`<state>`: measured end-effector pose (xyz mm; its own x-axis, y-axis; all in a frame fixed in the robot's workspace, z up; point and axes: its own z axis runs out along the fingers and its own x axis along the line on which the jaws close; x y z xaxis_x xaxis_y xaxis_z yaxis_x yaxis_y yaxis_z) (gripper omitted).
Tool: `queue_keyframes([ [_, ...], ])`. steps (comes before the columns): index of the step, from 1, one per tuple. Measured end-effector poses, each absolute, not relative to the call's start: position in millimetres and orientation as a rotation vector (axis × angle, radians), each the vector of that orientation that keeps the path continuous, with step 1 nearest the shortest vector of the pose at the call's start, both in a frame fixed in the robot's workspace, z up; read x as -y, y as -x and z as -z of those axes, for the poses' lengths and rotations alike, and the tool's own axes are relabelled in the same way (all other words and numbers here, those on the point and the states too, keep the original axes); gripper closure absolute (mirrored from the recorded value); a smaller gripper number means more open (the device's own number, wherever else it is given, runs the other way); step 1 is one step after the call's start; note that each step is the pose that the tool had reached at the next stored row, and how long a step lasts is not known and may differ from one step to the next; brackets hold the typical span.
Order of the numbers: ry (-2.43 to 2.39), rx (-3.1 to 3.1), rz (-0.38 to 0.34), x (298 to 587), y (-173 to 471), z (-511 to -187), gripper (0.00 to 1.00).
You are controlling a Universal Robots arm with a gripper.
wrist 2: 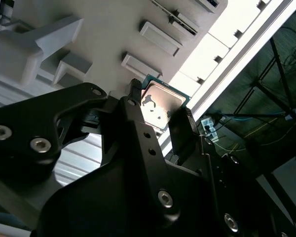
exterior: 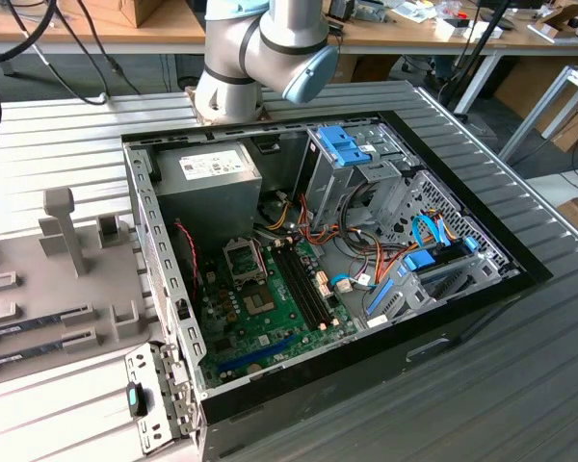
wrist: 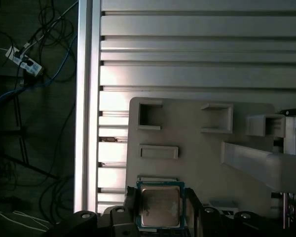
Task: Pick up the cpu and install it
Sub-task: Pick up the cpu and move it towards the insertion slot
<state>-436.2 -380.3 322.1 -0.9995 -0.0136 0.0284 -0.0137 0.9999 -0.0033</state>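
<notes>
The cpu is a thin square chip with a silvery top and a green rim. It sits between the two black fingers of my gripper, which press on its opposite edges. In the second wrist view the cpu shows the same way, with the gripper shut on it and a finger at its side. It hangs over the grey fixture plate. In the exterior view the green board lies in the open computer case, and its socket stands open.
The fixture plate lies at the exterior view's left on the ribbed metal table, with raised blocks and slots on it. The arm's base joints stand behind the case. Cables, drive cages and memory slots crowd the case. The table edge is near the plate.
</notes>
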Motion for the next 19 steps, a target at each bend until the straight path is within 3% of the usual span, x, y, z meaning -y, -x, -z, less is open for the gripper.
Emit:
queue_keyframes([
  [19,-0.021,3.113,-0.005,380.3,436.2,-343.5,0.53],
])
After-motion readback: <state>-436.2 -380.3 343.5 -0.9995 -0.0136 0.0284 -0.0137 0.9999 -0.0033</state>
